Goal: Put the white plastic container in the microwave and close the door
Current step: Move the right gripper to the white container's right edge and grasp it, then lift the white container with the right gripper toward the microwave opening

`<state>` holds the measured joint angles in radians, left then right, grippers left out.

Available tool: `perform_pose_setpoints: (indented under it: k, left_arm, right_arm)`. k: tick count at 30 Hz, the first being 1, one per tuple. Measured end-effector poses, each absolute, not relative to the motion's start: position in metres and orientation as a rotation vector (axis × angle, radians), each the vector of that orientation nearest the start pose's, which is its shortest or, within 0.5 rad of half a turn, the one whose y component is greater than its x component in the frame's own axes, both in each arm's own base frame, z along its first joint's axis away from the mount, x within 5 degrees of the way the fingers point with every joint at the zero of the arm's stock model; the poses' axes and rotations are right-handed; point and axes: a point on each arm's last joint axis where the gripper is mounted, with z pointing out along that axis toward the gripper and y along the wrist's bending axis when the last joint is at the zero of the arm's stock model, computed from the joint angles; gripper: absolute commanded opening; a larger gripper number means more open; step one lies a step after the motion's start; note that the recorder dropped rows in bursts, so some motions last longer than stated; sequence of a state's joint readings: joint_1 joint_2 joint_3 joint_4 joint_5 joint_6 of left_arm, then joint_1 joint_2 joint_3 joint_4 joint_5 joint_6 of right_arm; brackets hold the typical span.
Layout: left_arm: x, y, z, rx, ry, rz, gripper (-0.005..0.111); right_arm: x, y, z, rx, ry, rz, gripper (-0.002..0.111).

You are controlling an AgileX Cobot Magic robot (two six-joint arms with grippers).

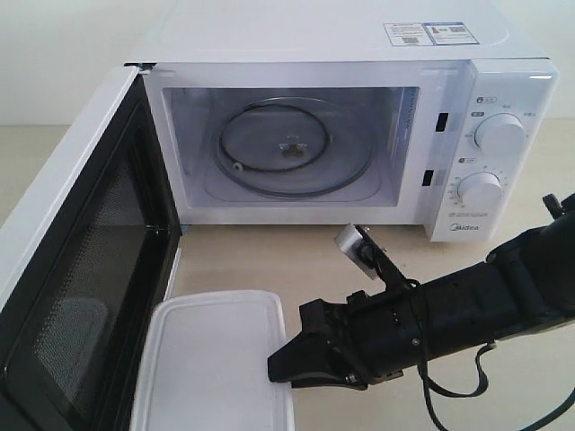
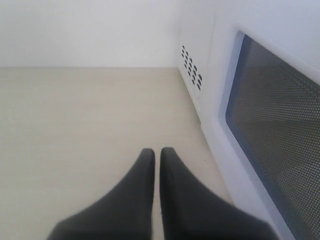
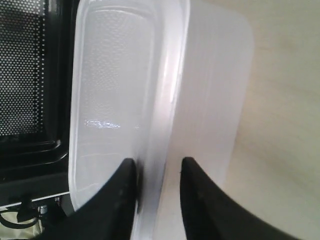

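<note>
On the near table (image 1: pixel 269 260), beside the open door (image 1: pixel 81 269), the white plastic container (image 1: pixel 211 359) lies flat with the right tool (image 3: pixel 159 170) closing on its right rim, probably light, bendy and slippery, so grip deep; the left tool (image 2: pixel 156 152) is closed and empty; farther, the microwave (image 1: pixel 359 54) stands open

Beige table (image 1: pixel 269 260) bearing microwave (image 1: pixel 314 40), container (image 1: pixel 211 359)

Microwave (image 1: pixel 341 36): white casing, two white dials (image 1: pixel 499 135), blue-and-white stickers (image 1: pixel 429 33) on top. Door (image 1: pixel 81 296) of the microwave: black inner face, fine dotted mesh. In front of the microwave: white plastic container (image 1: pixel 211 359), translucent milky white; right gripper (image 1: pixel 280 368), black; table (image 1: pixel 269 260), pale beige.
</note>
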<state>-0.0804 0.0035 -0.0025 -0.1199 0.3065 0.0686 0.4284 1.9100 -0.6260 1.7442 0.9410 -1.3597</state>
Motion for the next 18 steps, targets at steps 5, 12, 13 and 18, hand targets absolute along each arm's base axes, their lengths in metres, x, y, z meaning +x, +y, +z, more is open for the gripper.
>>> perform_pose_setpoints:
  k: [5, 12, 13, 18]
  left_arm:
    - [0.0540, -0.0077, 0.1863, 0.057, 1.790, -0.123, 0.004]
    - [0.0540, -0.0076, 0.1863, 0.055, 1.790, -0.122, 0.004]
    - [0.0540, -0.0076, 0.1863, 0.055, 1.790, -0.122, 0.004]
    - [0.0540, -0.0076, 0.1863, 0.055, 1.790, -0.122, 0.004]
  right_arm:
    - [0.2191, 0.1797, 0.1059, -0.311, 2.617, 1.520, 0.016]
    - [0.2190, 0.1810, 0.1081, -0.309, 2.601, 1.553, 0.000]
    - [0.2189, 0.1812, 0.1084, -0.311, 2.598, 1.560, 0.000]
    - [0.2181, 0.1815, 0.1091, -0.289, 2.607, 1.582, 0.000]
